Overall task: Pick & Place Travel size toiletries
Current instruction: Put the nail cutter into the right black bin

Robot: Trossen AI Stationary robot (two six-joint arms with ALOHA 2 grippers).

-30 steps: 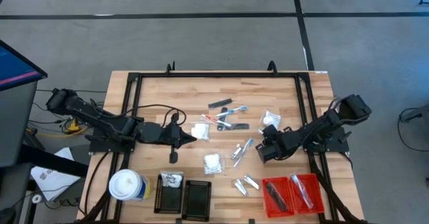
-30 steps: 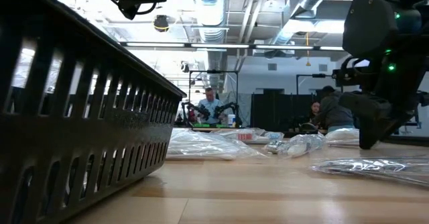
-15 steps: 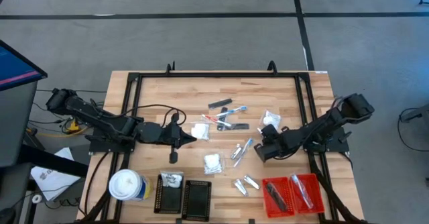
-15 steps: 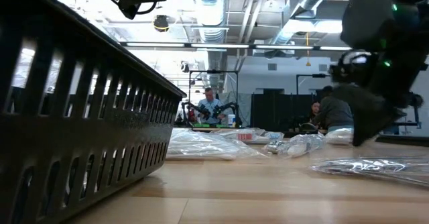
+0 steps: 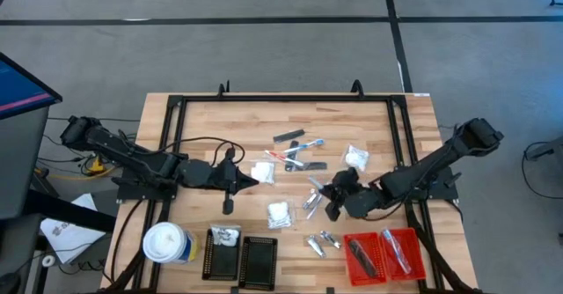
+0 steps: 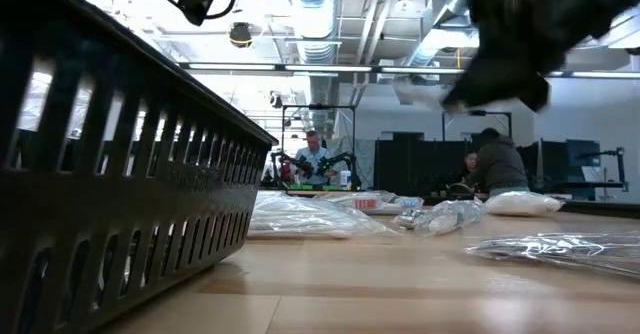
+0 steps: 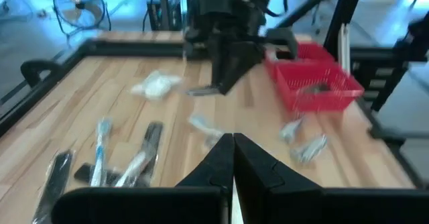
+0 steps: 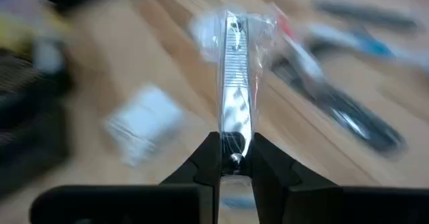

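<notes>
right gripper (image 8: 232,158) is clamped on a wrapped nail clipper held up off the table (image 5: 202,122) mid-board, rest of the wrist view's a blur, arm stretched in low from the right edge, while the left gripper (image 7: 232,158) sits pinched closed, empty.

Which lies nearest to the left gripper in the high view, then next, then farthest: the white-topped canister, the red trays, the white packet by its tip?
1. White packet, just beyond the left gripper.
2. White-topped canister, near-left corner.
3. Red trays, near-right corner.
</notes>
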